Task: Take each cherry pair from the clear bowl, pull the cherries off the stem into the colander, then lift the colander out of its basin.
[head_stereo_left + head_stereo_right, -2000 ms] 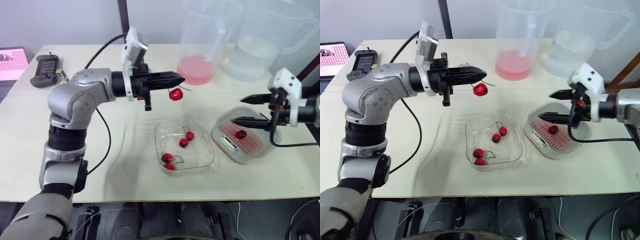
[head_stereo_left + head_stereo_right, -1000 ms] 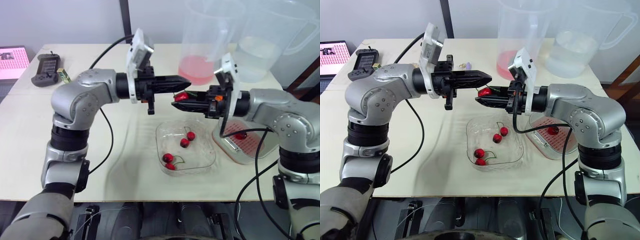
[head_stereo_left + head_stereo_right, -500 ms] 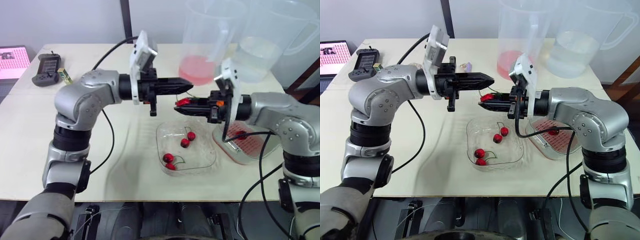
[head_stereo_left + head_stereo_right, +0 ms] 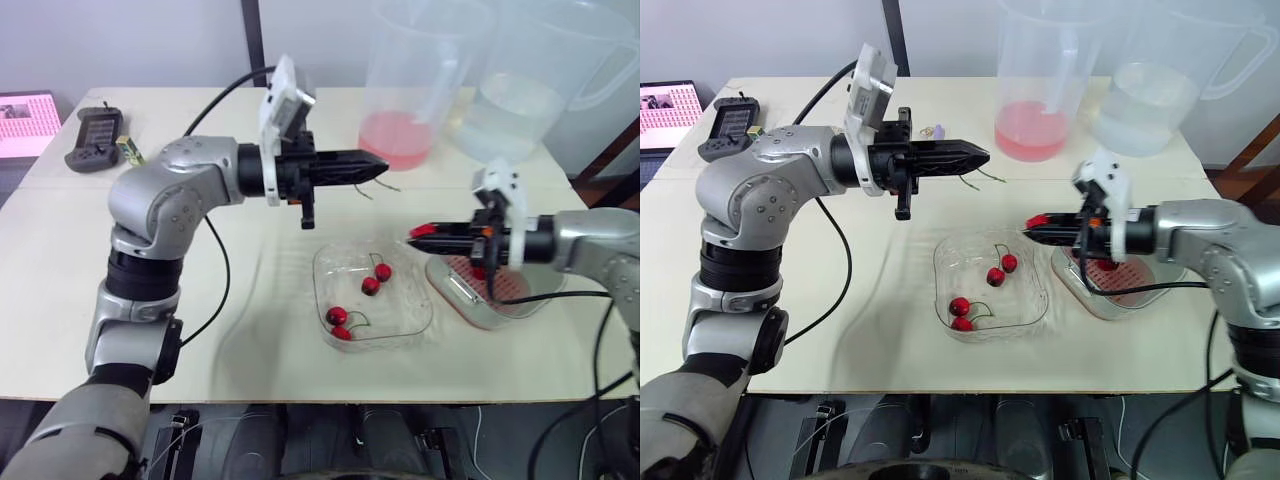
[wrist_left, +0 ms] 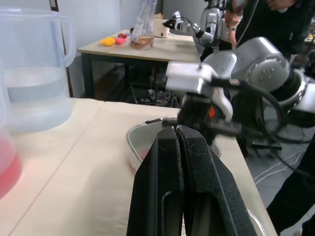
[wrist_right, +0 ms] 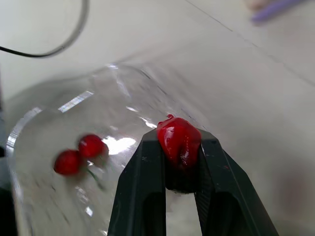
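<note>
Loose cherry (image 6: 178,140): pinched at the very tips of the right gripper (image 4: 428,232), fingers narrow around it, no stem visible on it. Held in the air over the table, between the right rim of the clear bowl (image 4: 421,318) and the left rim of the basin (image 4: 437,272).

Right gripper lies roughly level, long axis left-right, tips pointing left. The colander (image 4: 505,290), red mesh inside the basin, sits right of the tips and slightly nearer, under the gripper's own wrist. So the cherry is just short of the colander on its left side. Judgement: the next move is a short pull back to the right until the tips are over the mesh, then an opening. Released where it hangs, the cherry could hit the basin rim or the table.

One cherry seems already in the colander, partly behind the right arm.

Left gripper (image 4: 378,168): far and left of the bowl, raised, pointing right, fingers pressed together on a thin bare stem (image 4: 985,178). Well apart from the right gripper.

The bowl holds two cherry pairs (image 4: 375,278) and (image 4: 338,323), stems on. Right arm is the nearer to them.

Far side: pitcher with pink liquid (image 4: 405,90), water pitcher (image 4: 520,90). Far left: handheld device (image 4: 92,140).
</note>
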